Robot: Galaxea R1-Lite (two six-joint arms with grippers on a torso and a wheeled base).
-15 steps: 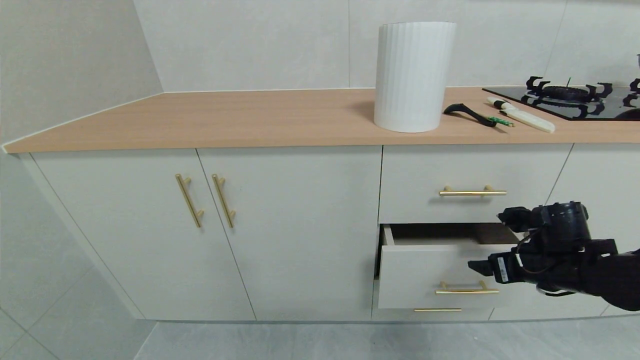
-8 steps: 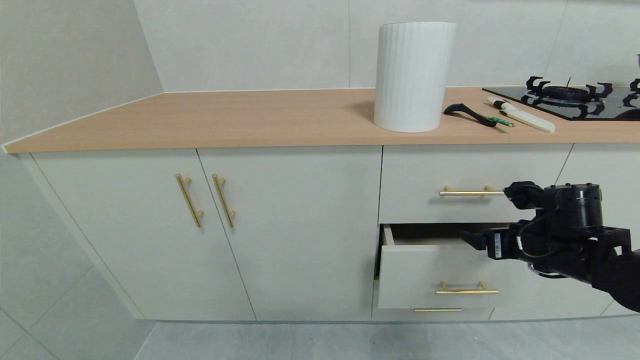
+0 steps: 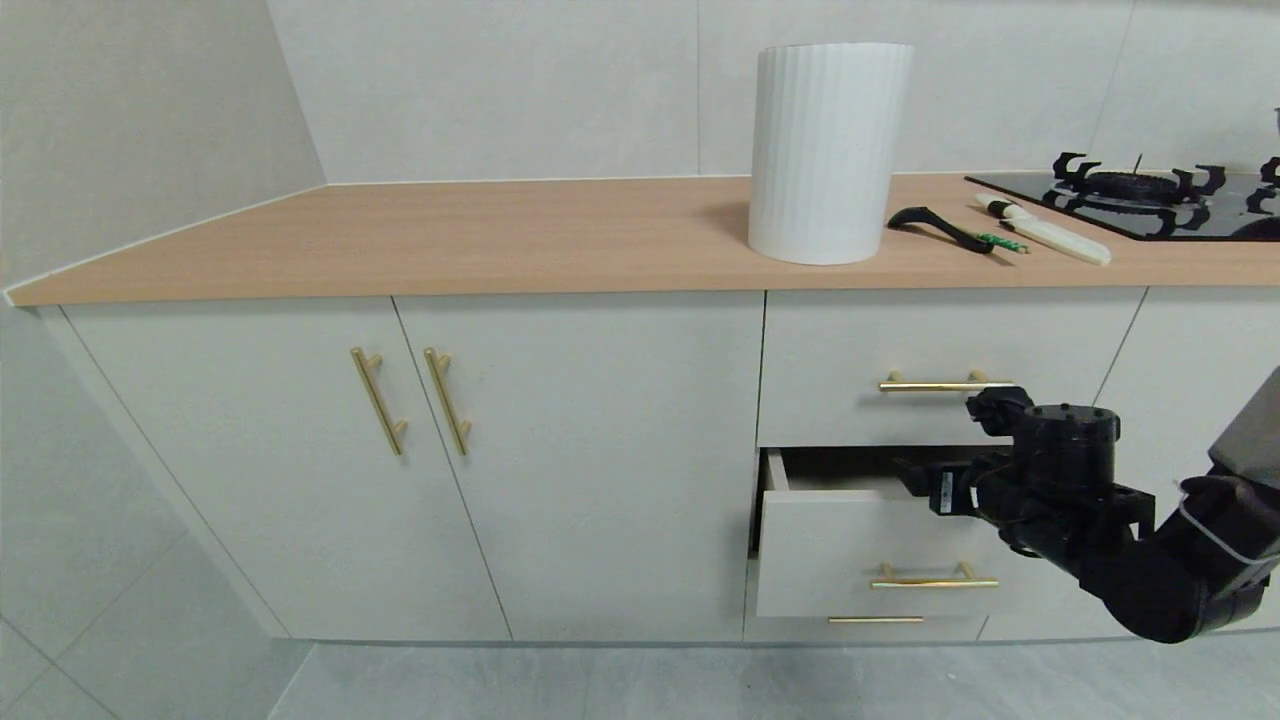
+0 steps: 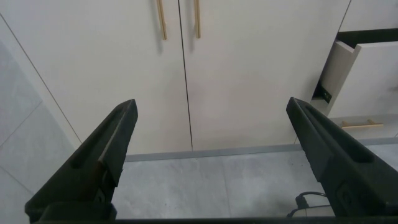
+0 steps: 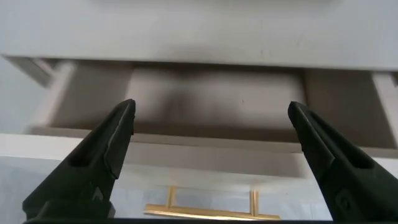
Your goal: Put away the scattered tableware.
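On the wooden counter [image 3: 500, 235] lie a black ladle [image 3: 940, 228], a small green-handled utensil [image 3: 1003, 243] and a cream-white knife [image 3: 1050, 236], all to the right of a tall white ribbed holder [image 3: 825, 150]. Below them the middle drawer [image 3: 860, 545] stands partly pulled out. My right gripper [image 3: 940, 437] is open at the drawer's opening, with nothing between its fingers. In the right wrist view the right gripper [image 5: 210, 106] faces the drawer's bare inside [image 5: 217, 93]. My left gripper [image 4: 211, 106] is open and holds nothing, low in front of the cabinet doors [image 4: 186, 62].
A black gas hob [image 3: 1140, 200] sits at the counter's far right. The top drawer [image 3: 945, 365] above the open one is closed, with a gold handle [image 3: 945, 384]. Two cabinet doors with gold handles [image 3: 410, 400] stand to the left. Grey tiled floor [image 4: 205, 186] lies below.
My right gripper rose from in front of the open drawer's handle to the level of its opening and moved left towards it. The drawer and the counter items have not moved.
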